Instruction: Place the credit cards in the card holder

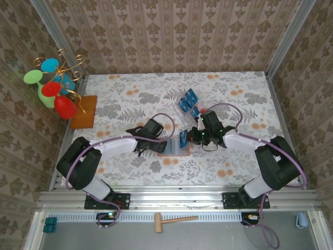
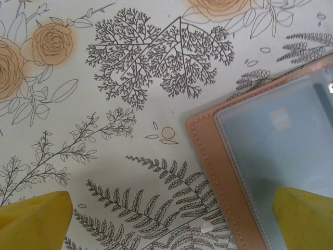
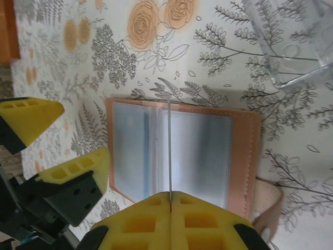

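The card holder [image 1: 176, 148] lies open on the flowered cloth, tan rim up, with clear pockets inside [image 3: 197, 151]. My right gripper [image 1: 189, 137] is shut on one blue credit card [image 1: 183, 139], which stands on edge over the holder's middle and shows as a thin line [image 3: 169, 146] in the right wrist view. More credit cards [image 1: 187, 100] lie in the clear tray [image 3: 291, 47]. My left gripper [image 1: 155, 147] is open at the holder's left edge [image 2: 218, 172]. One of its fingers [image 2: 304, 216] is over the pocket, the other over the cloth.
An orange-brown mat [image 1: 84, 111] lies at the left edge under a gold stand with coloured glasses [image 1: 54, 86]. A wooden mallet [image 1: 174, 221] rests on the frame in front of the table. Patterned walls close in the back and sides.
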